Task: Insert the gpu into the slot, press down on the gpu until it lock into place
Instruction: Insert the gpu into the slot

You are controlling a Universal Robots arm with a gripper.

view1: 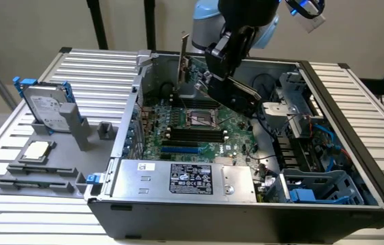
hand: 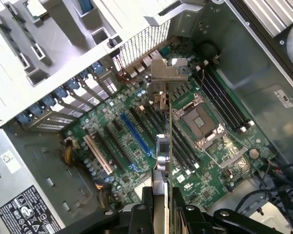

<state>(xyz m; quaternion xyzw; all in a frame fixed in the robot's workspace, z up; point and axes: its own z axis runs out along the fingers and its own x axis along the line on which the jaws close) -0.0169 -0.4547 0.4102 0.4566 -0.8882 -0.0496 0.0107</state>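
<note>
Fingers (hand: 147, 199): gripper (hand: 168, 202) clamped on the gpu (hand: 166, 92). Card edge-on, metal bracket end farthest from the fingers, raised over the motherboard (hand: 219, 146), apart from the blue slot (hand: 136, 139). Power-supply box (view1: 178, 178): labels, print illegible.

The tool (view1: 211, 75) holds the gpu (view1: 184, 61) above the motherboard (view1: 236, 135), apart from the blue slot (view1: 180, 150).
</note>
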